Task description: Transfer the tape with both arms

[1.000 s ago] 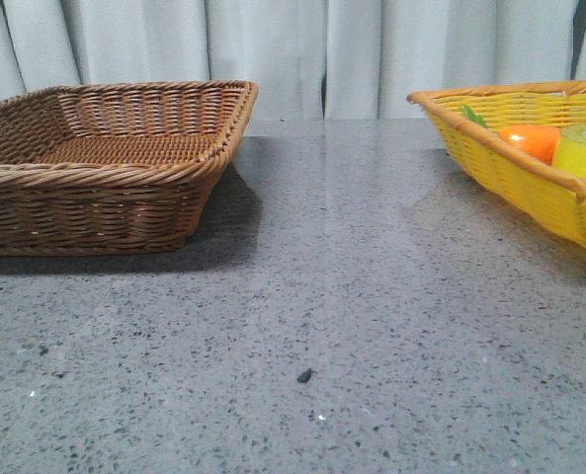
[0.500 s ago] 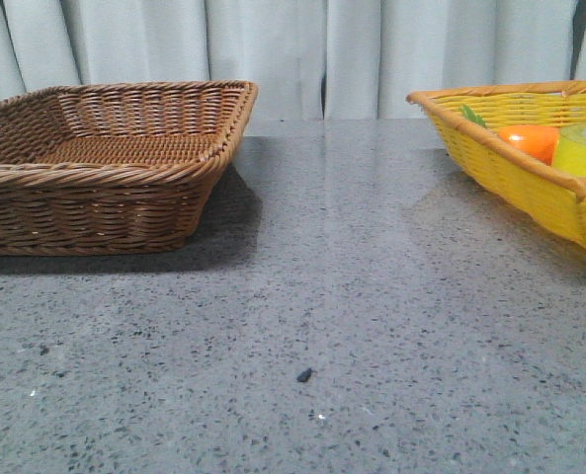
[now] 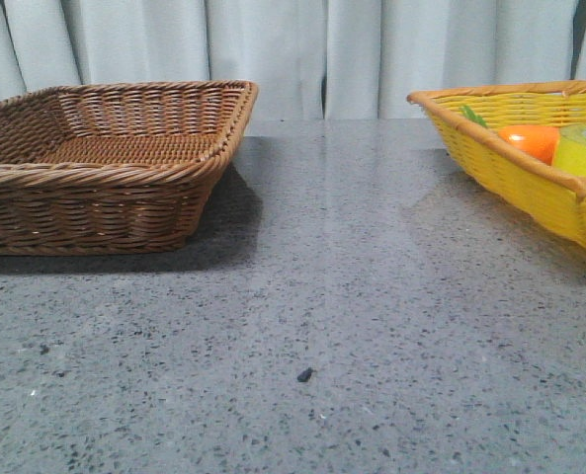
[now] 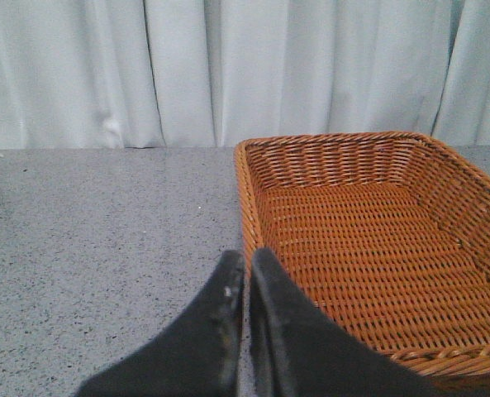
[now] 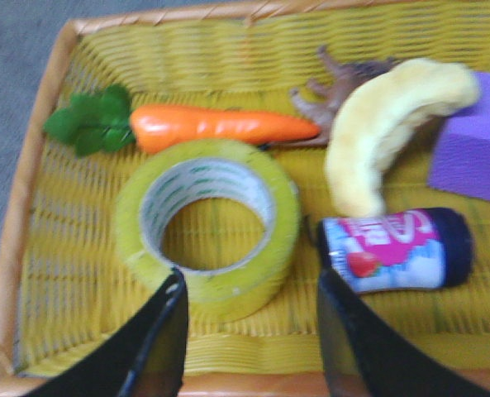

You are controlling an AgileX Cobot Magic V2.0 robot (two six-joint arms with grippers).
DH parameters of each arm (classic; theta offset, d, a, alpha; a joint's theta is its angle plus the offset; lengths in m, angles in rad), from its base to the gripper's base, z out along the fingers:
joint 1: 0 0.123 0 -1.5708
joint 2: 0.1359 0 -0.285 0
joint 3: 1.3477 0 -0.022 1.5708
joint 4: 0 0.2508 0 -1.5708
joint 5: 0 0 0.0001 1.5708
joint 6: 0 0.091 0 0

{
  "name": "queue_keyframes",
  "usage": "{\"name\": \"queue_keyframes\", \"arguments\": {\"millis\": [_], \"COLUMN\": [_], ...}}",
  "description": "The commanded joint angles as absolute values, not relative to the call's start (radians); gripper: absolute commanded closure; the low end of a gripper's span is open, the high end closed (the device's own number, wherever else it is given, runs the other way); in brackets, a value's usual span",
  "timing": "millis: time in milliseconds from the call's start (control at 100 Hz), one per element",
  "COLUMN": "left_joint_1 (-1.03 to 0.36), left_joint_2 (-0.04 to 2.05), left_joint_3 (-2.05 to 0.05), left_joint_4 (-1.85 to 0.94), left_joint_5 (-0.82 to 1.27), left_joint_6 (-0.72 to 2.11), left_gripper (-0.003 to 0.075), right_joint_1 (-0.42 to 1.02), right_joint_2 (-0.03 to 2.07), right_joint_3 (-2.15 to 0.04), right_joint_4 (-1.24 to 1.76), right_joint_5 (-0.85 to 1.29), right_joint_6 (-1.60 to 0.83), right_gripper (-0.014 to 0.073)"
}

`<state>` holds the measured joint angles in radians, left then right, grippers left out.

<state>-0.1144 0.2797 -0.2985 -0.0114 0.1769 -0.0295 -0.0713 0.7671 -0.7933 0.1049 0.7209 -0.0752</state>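
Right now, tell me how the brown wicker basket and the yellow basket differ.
The brown wicker basket sits on the robot's left; the yellow basket sits on its right. The brown one holds nothing visible, while the yellow one holds the tape, a carrot, a banana, a purple block and a small can. The open right gripper hangs over the yellow basket; the shut left gripper is by the brown one. Both are woven, shallow and rectangular.

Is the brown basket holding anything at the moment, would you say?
No, the brown basket shows only bare weave inside in the left wrist view.
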Motion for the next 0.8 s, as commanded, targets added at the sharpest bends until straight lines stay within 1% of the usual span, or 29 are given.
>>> {"name": "queue_keyframes", "arguments": {"millis": [0, 180, 230, 310, 360, 570, 790], "left_joint_1": [-0.110, -0.110, -0.110, -0.110, -0.110, -0.110, -0.110], "left_joint_2": [0.296, 0.296, 0.296, 0.296, 0.296, 0.296, 0.296], "left_joint_3": [-0.336, -0.336, -0.336, -0.336, -0.336, -0.336, -0.336], "left_joint_4": [-0.012, -0.012, -0.012, -0.012, -0.012, -0.012, -0.012], "left_joint_5": [0.108, 0.108, 0.108, 0.108, 0.108, 0.108, 0.101], "left_joint_6": [-0.037, -0.037, -0.037, -0.037, -0.037, -0.037, -0.037], "left_gripper": [0.0741, 0.0741, 0.0741, 0.0741, 0.0741, 0.0741, 0.0741], "right_joint_1": [-0.021, 0.071, 0.090, 0.103, 0.109, 0.117, 0.118], "right_joint_2": [0.836, 1.014, 1.062, 1.137, 1.177, 1.312, 1.404], "right_joint_3": [-0.883, -0.980, -1.001, -1.035, -1.052, -1.101, -1.135], "right_joint_4": [0.104, 0.104, 0.104, 0.104, 0.104, 0.104, 0.104], "right_joint_5": [0.738, 0.811, 0.827, 0.844, 0.848, 0.851, 0.848], "right_joint_6": [-0.096, -0.097, -0.097, -0.097, -0.097, -0.097, -0.097], "right_gripper": [0.0297, 0.0286, 0.0259, 0.0192, 0.0172, 0.0175, 0.0187]}}
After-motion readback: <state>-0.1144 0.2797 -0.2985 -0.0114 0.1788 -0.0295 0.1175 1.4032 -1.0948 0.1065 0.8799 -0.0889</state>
